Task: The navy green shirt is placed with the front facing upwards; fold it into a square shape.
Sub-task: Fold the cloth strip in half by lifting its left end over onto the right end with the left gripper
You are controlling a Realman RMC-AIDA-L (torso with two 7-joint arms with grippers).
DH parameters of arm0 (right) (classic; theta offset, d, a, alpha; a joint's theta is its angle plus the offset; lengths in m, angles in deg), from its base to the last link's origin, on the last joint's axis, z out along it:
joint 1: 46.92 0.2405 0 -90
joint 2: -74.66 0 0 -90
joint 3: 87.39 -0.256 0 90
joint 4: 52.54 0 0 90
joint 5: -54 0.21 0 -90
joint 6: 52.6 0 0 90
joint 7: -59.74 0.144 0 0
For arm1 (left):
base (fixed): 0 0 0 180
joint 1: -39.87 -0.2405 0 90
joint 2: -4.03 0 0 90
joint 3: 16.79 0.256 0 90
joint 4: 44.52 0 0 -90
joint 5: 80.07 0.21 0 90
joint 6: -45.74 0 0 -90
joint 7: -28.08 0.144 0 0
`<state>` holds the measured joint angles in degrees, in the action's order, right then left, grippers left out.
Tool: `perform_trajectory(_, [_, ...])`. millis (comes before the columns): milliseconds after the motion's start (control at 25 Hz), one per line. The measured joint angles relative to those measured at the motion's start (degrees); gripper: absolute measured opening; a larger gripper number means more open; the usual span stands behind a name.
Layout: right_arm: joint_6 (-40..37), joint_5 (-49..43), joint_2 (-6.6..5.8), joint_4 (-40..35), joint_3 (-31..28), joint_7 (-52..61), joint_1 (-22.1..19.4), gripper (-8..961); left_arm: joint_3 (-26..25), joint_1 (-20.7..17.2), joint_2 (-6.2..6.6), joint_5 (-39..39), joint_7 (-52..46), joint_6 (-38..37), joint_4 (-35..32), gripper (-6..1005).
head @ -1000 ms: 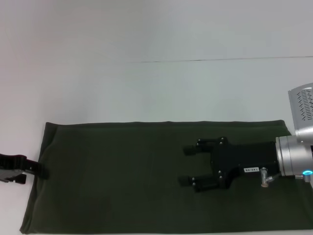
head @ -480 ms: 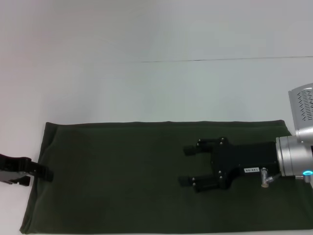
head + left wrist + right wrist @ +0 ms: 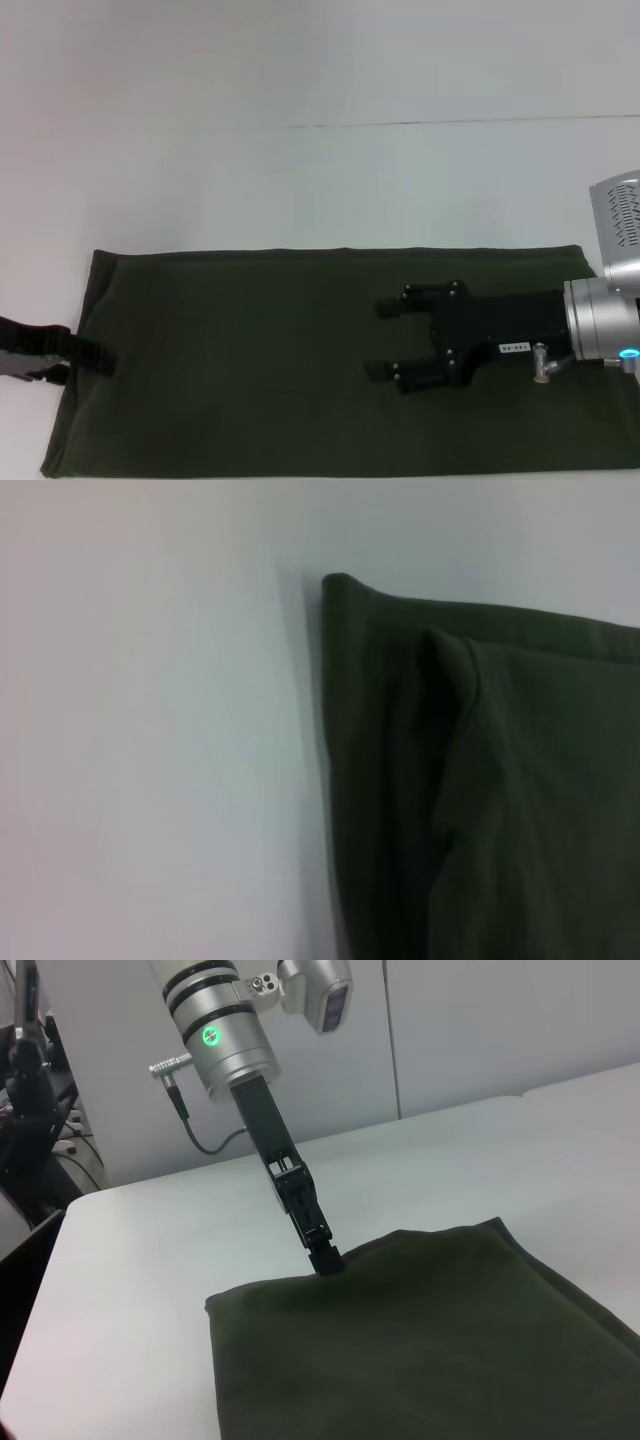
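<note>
The navy green shirt [image 3: 250,370] lies flat near the table's front edge as a long dark green rectangle with its plain side up; no print shows. My right gripper [image 3: 380,340] hovers open over its right half, pointing left, with nothing between the fingers. My left gripper [image 3: 100,358] reaches in at the shirt's left edge, and its tip touches the cloth there. From the right wrist view, the left gripper [image 3: 325,1260] points down onto the edge of the shirt [image 3: 430,1340]. The left wrist view shows a corner of the shirt [image 3: 500,810] with a folded layer on top.
The white table [image 3: 300,180] stretches bare behind the shirt, with a thin seam line across the far part. A stand with cables [image 3: 30,1090] stands beyond the table on the robot's side in the right wrist view.
My left gripper has slid a little rightward and toward the front, farther onto the shirt's left edge. The right gripper and the shirt have not moved.
</note>
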<state>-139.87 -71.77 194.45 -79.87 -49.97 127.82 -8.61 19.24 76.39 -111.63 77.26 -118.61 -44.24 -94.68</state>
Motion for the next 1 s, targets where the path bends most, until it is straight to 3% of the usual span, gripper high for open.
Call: perform_trajectory(1000, [0.0, 0.0, 0.0, -0.51, 0.38, 0.92, -0.12, 857, -0.37, 0.5, 0.21, -0.29, 0.35, -0.98, 1.48, 716])
